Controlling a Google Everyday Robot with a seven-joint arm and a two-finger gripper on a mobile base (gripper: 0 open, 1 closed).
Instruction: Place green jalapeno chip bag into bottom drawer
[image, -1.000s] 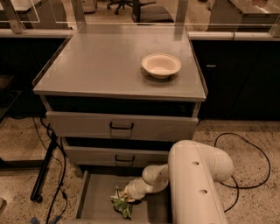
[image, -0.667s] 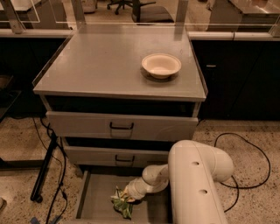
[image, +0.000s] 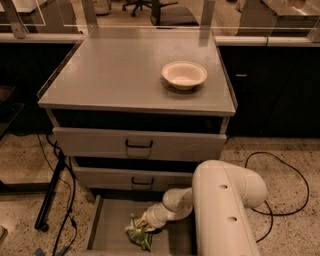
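The green jalapeno chip bag (image: 138, 235) lies crumpled on the floor of the open bottom drawer (image: 107, 225), near its middle. My white arm reaches down from the lower right into the drawer. My gripper (image: 143, 223) is at the bag's top edge, touching it. The bag's lettering does not show from here.
A cream round bowl (image: 184, 74) sits on the grey cabinet top (image: 125, 70). Two upper drawers with dark handles (image: 138, 145) are slightly pulled out above the bottom one. Black cables and a stand leg (image: 50, 195) lie on the speckled floor at left; a cable loops at right (image: 295, 180).
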